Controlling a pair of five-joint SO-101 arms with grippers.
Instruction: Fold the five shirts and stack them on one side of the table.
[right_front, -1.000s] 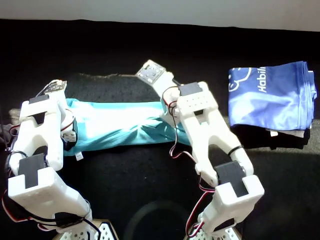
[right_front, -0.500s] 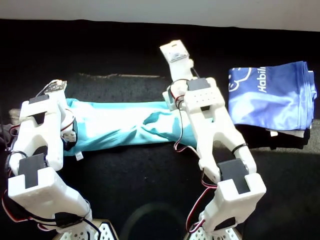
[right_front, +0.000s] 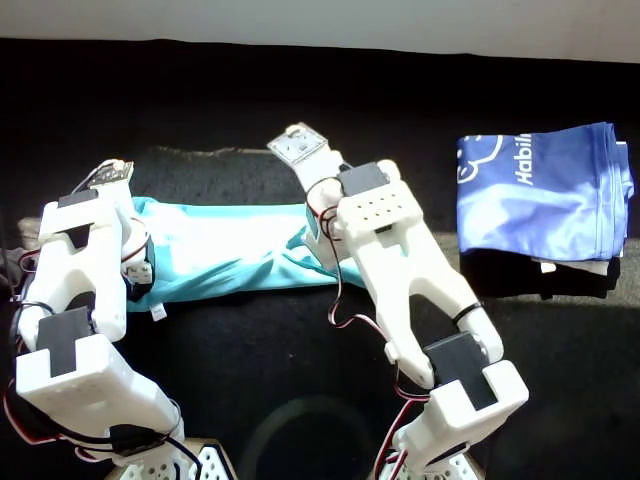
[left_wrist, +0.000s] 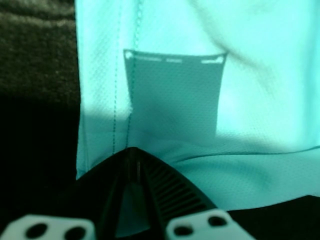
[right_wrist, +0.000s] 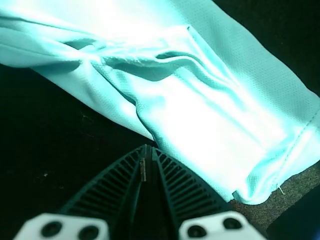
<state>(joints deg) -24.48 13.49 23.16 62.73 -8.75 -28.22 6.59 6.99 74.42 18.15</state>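
One teal shirt (right_front: 230, 255), in a long strip, is laid on the tabletop (right_front: 250, 340) left of the stacked shirts (right_front: 545, 200). Its left end is pinched by the left fingers (left_wrist: 165, 185); the right fingers (right_wrist: 175, 185) are clenched empty just off its edge. Thin, limp, slippery knit is judged best gripped at hemmed corners.

Black table (right_front: 260, 345), dark all over. Stretched along its middle, a turquoise shirt (right_front: 230, 250) folded into a long narrow strip. By the right edge, well apart, a stack of folded shirts, blue shirt (right_front: 545, 195) over black shirt (right_front: 520, 278)
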